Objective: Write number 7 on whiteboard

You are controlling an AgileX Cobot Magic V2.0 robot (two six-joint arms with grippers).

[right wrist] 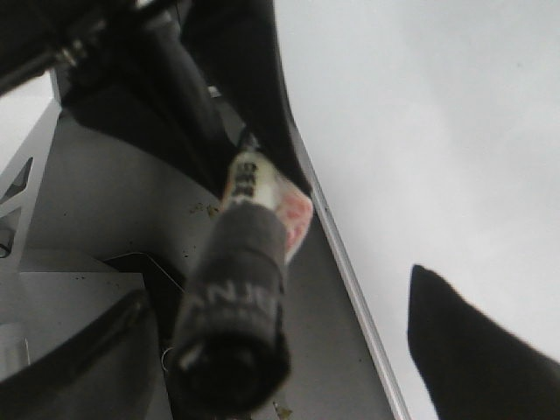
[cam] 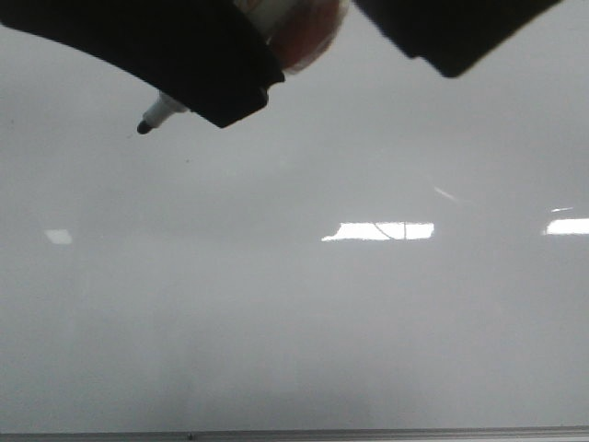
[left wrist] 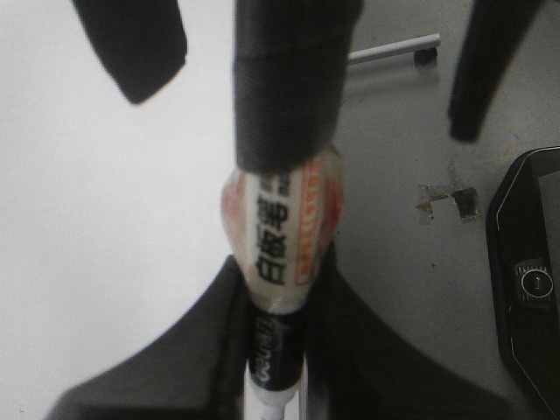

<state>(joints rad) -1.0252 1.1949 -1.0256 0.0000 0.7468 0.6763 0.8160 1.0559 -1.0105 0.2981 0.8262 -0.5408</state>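
The whiteboard (cam: 294, 322) fills the front view, and no black marker line of a number 7 shows on it, only bright light reflections. My left gripper (cam: 225, 106) is at the top left, shut on a whiteboard marker (left wrist: 280, 236) with a white and orange label. The marker's bare black tip (cam: 144, 127) points down-left, well above the board. My right gripper (cam: 451, 41) is at the top right, open. Its fingers (right wrist: 472, 350) stand on either side of the marker's black rear end (right wrist: 232, 324) with gaps between.
The board's grey metal edge strip (cam: 294, 435) runs along the near side and also shows in the right wrist view (right wrist: 350, 289). Beyond the edge is a grey table with tape scraps (left wrist: 446, 201) and a black device (left wrist: 534, 280).
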